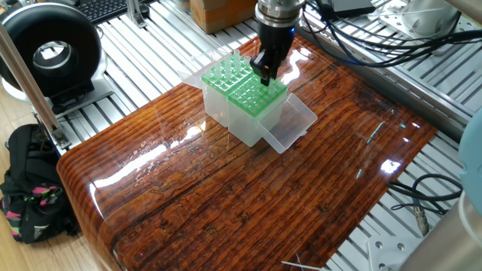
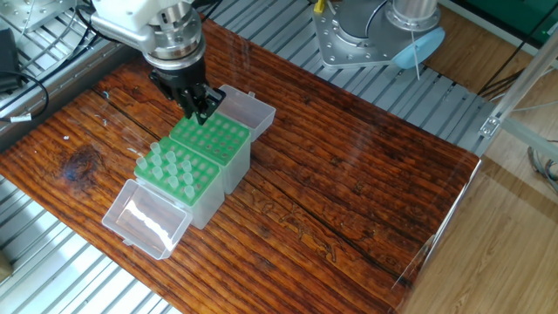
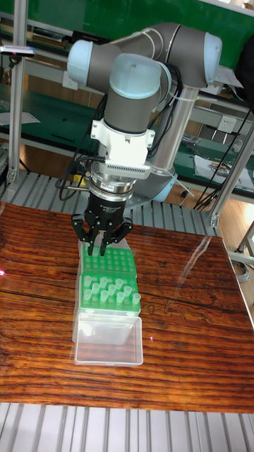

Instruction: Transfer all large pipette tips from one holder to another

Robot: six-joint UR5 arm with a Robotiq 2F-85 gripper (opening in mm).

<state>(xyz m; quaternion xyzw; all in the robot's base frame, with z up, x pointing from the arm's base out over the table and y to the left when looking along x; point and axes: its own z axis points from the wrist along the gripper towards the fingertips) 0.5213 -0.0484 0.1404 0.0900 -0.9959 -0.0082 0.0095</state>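
The gripper [image 3: 103, 247] is held upright over the empty rack [image 2: 212, 141], presumably so a tip can be lowered straight into a hole. Its fingers are drawn close, but whether a tip is pinched cannot be told. The tips [image 2: 171, 168] are seen standing in the adjoining rack [image 2: 185, 194], lids [image 2: 146, 221] folded open.

Two elevated cameras flank the gripper [image 1: 264, 75] from opposite table sides; a closer tall camera faces it head-on. All share the racks [image 2: 196, 161].
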